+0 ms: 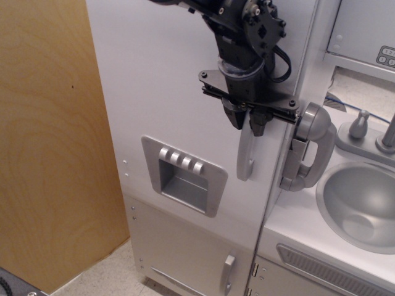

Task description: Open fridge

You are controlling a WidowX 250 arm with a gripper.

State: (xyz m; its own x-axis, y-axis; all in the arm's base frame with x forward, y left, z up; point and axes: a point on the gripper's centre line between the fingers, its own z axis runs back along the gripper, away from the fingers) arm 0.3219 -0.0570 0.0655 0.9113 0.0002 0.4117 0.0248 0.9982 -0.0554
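I see the white fridge [179,92] filling the middle of the frame, its door shut. My tool [247,123] sits upper middle, its two fingers nearly closed around the top of the silver handle [246,157]. A grey phone [307,148] hangs just right.

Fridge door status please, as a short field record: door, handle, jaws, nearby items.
fridge door: fridge looks shut, no gap visible at the edge
handle: silver vertical bar, upper end hidden behind the gripper
gripper: gripper at the top of the handle
jaws: close together, one on each side of the bar; contact cannot be confirmed
dispenser: grey recess left of the handle
nearby: phone handset right of the handle, lower door below
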